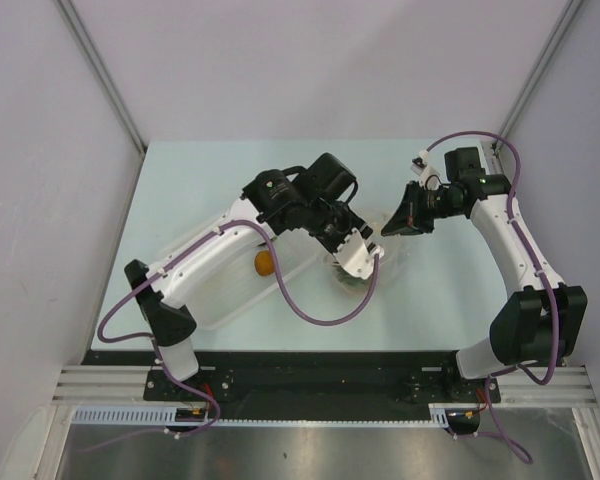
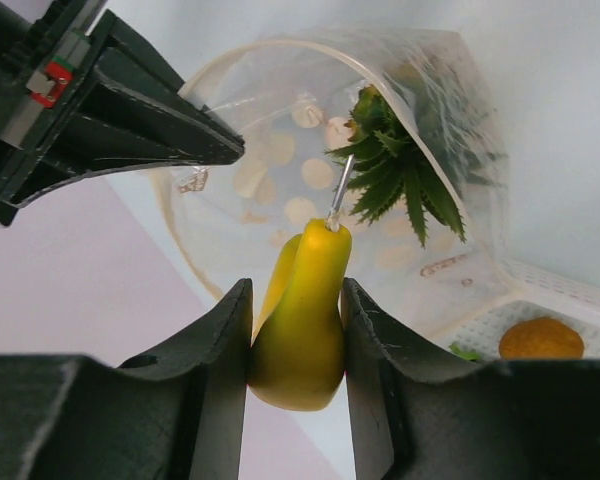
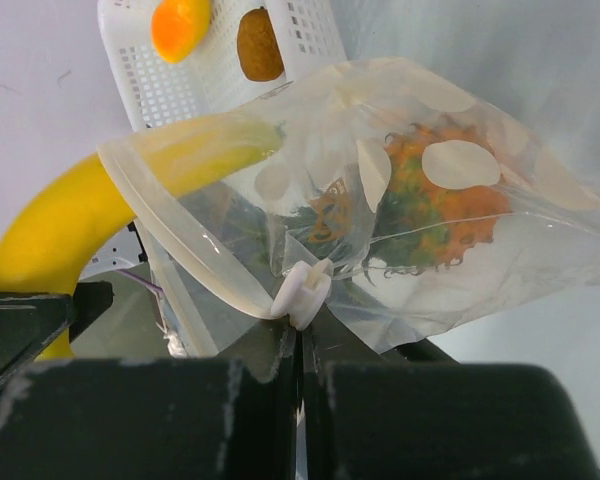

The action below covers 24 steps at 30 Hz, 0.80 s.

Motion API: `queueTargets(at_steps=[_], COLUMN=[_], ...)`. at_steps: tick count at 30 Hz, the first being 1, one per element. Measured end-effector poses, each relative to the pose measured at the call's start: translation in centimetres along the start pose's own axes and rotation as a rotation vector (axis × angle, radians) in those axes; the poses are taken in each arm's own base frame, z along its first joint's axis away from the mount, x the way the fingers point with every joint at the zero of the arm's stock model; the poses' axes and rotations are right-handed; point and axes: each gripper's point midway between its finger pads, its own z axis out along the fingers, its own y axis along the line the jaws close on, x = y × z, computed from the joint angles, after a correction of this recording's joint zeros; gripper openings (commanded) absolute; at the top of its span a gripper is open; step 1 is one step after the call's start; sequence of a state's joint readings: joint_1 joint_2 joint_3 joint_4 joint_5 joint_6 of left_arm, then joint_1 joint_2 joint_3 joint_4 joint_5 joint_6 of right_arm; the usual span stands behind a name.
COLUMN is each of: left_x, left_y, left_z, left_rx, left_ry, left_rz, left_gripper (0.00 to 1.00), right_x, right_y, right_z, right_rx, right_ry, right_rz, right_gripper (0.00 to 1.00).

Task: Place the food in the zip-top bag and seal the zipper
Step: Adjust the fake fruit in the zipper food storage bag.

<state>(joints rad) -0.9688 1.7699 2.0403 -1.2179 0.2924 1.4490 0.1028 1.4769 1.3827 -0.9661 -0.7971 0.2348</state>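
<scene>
"zip-top bag (image 3: 540, 250), what's in it so far?"

"the pineapple (image 3: 430, 210) is inside, lying against the dotted plastic. the banana (image 3: 60, 220) is half-way: its tip is past the mouth, the rest hangs outside."

"and the rest of the food?"

"the orange piece (image 3: 180, 25) and the brown fruit (image 3: 260, 45) lie in the white basket (image 3: 180, 95), just to the left of the bag. so by my count it's one in, one going in and two to fetch, and the zipper (image 3: 180, 235) is wide open, with sealing not begun."

"who's holding the banana?"

"the left gripper (image 2: 296, 310). its fingers are closed part-way, pinching the banana's thick end from both sides, and the thin end points into the bag's round mouth."

"and the right gripper (image 3: 300, 345)?"

"pressed together on the bag's rim, right beneath the small white slider on the zipper strip. the pinch lifts the bag and keeps the mouth open toward the other arm."

"where's all this on the table (image 1: 440, 290)?"

"near the middle, seen from above. the two grippers are close together there, and the basket sits under the left arm with the orange piece showing in it."
</scene>
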Motion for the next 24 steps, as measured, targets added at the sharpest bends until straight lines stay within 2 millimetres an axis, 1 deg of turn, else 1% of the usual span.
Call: queueTargets(at_steps=[4, 7, 10, 13, 15, 16, 17, 18, 19, 21, 22, 23, 24], left_x=[-0.1, -0.5, -1.2, -1.9, -2.1, -2.1, -2.1, -1.9, -1.6, -0.7, -0.2, 0.4, 1.0], left_y=[0.9, 1.4, 1.7, 1.7, 1.6, 1.5, 1.4, 1.3, 1.3, 0.8, 0.3, -0.3, -0.6], left_z=[0.1, 0.6, 1.7, 3.2, 4.2, 4.8, 5.6, 6.4, 7.4, 9.4, 10.3, 10.9, 11.3], left_rx=[-0.033, -0.05, -0.047, -0.034, -0.033, -0.035, -0.041, -0.052, -0.072, -0.112, -0.13, -0.147, -0.173], left_ry=[-0.004, -0.027, -0.067, -0.112, -0.136, -0.151, -0.16, -0.166, -0.171, -0.167, -0.159, -0.146, -0.13], left_rz=[0.001, -0.01, -0.028, -0.061, -0.084, -0.107, -0.132, -0.165, -0.196, -0.253, -0.281, -0.308, -0.345], left_gripper=[0.01, 0.01, 0.01, 0.04, 0.1, 0.15, 0.33, 0.38, 0.48, 0.55, 0.61, 0.68, 0.73], right_x=[-0.1, -0.2, -0.4, -0.7, -1.0, -1.1, -1.2, -1.2, -1.2, -1.1, -1.0, -1.0, -1.0], right_y=[0.1, 0.2, 0.3, 0.5, 0.7, 0.8, 0.8, 0.8, 0.8, 0.8, 0.8, 0.7, 0.7], right_z=[0.0, -0.1, -0.2, -0.5, -0.7, -0.8, -0.8, -0.8, -0.8, -0.9, -0.9, -0.9, -0.9], right_rx=[0.0, -0.001, 0.0, 0.0, -0.001, -0.001, -0.002, -0.002, -0.002, -0.001, -0.001, 0.0, 0.0], right_ry=[-0.002, -0.004, -0.011, -0.022, -0.03, -0.033, -0.035, -0.036, -0.035, -0.032, -0.031, -0.03, -0.029], right_rz=[-0.002, -0.005, -0.015, -0.038, -0.057, -0.066, -0.073, -0.08, -0.084, -0.087, -0.09, -0.093, -0.095], right_gripper=[0.0, 0.0, 0.0, 0.0, 0.0, 0.0, 0.0, 0.0, 0.0, 0.0, 0.0, 0.0, 0.0])
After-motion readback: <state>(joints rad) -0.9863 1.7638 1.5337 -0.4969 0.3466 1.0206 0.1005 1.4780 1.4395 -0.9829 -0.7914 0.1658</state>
